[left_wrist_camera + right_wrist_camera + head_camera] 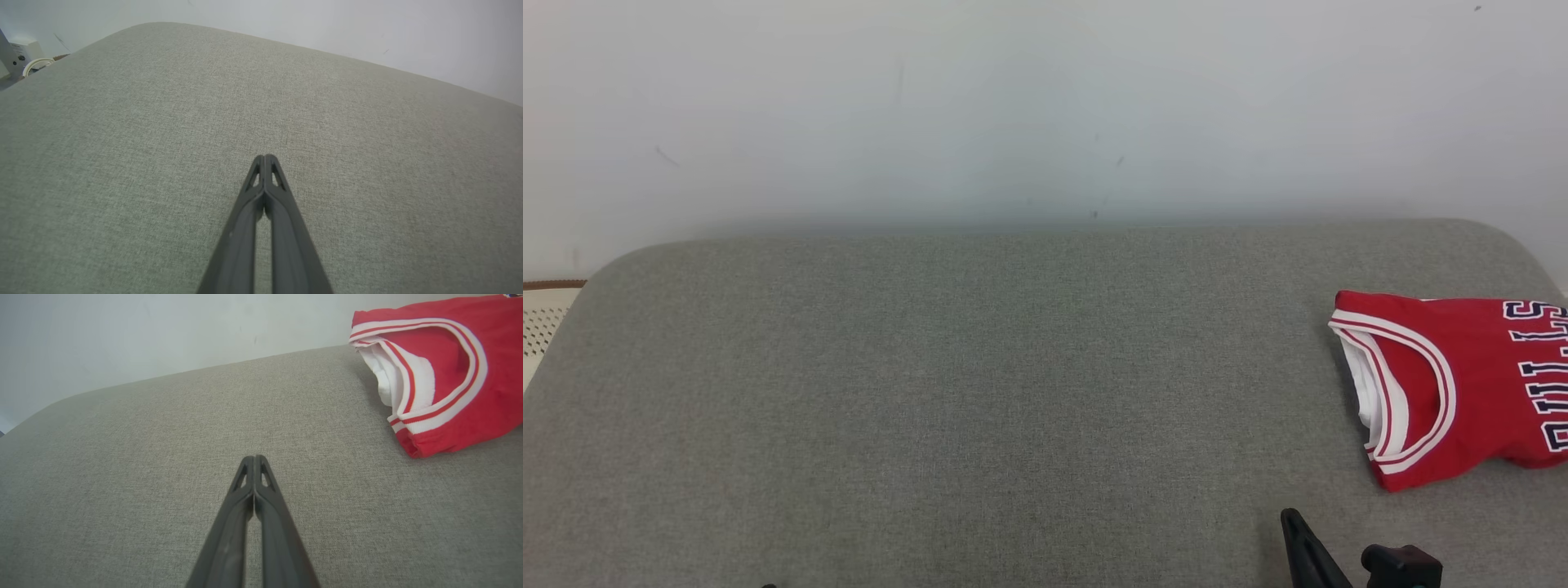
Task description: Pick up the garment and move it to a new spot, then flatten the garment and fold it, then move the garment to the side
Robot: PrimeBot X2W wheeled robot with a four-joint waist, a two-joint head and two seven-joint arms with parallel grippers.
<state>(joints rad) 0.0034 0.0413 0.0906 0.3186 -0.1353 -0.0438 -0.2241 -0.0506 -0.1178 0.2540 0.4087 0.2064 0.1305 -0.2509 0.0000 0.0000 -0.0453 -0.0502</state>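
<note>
Spreading wide, a grey fabric surface (931, 392) is meeting a white wall (1013, 106) along its far edge. The folded red garment (1470, 384) is lying at the surface's right edge. The right gripper (254, 459) is pointing over bare fabric near the garment, apart from it, fingers pressed together, empty; the left gripper (265, 157) is likewise pinched together, gripping nothing.

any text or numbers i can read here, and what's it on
"ULLS": dark, white-edged letters running sideways on the red jersey, cut off by the head view's right edge; the letter before the U is too cropped to read.
No other text is legible.
</note>
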